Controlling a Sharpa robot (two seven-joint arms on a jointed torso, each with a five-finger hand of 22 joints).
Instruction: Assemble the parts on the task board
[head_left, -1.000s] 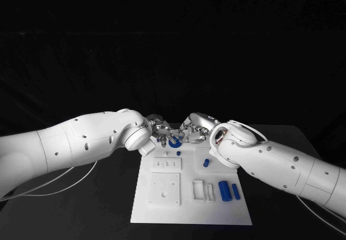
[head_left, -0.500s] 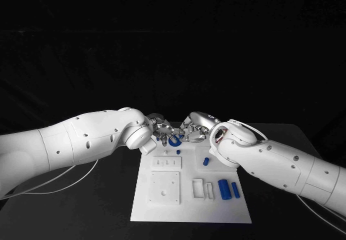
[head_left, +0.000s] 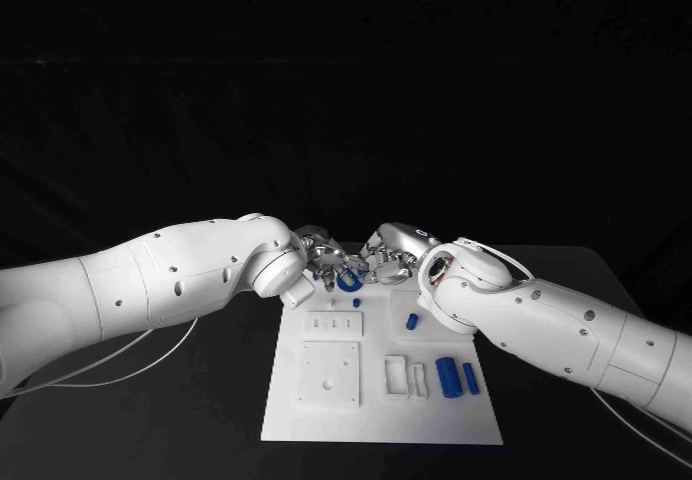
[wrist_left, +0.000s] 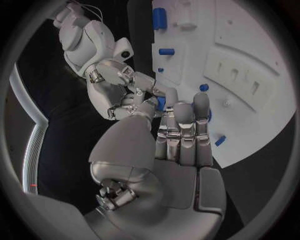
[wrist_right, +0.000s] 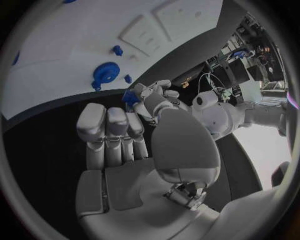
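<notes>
The white task board lies mid-table. Both hands meet over its far end. My left hand pinches a small blue part at its fingertips; this small blue part sits between its thumb and a finger. My right hand also grips that part with its fingertips. A blue gear lies on the board just under the hands, and this gear is flat on the white surface.
A small blue peg and two blue cylinders lie on the board's right side. White blocks and a slotted plate sit on its left. Both forearms flank the board.
The fingers of both hands have hardly moved above the gear. The parts on the board have not moved.
</notes>
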